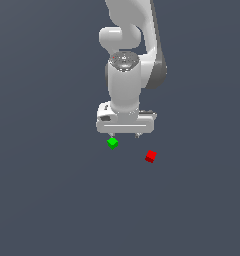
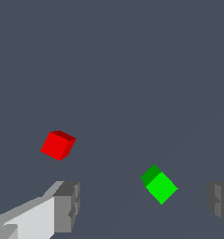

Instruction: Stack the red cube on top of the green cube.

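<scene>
In the exterior view I see the green cube [image 1: 112, 143] furthest toward that view's left, resting on the flat grey floor [image 1: 42, 200], just below one fingertip of my gripper [image 1: 125, 135]. The gripper hangs pointing downward from the white arm [image 1: 124, 85], its fingers spread wide with nothing between them. To the exterior view's right and a little nearer the camera lies the red cube [image 1: 150, 156], clearly apart from the green one and outside the span of the fingers. In the wrist view I note the red cube [image 2: 58, 145] beyond one grey pad [image 2: 67, 205], and the green cube [image 2: 159, 184] between the two pads, closer to the far pad [image 2: 220, 200]; I cannot tell the height above the floor.
</scene>
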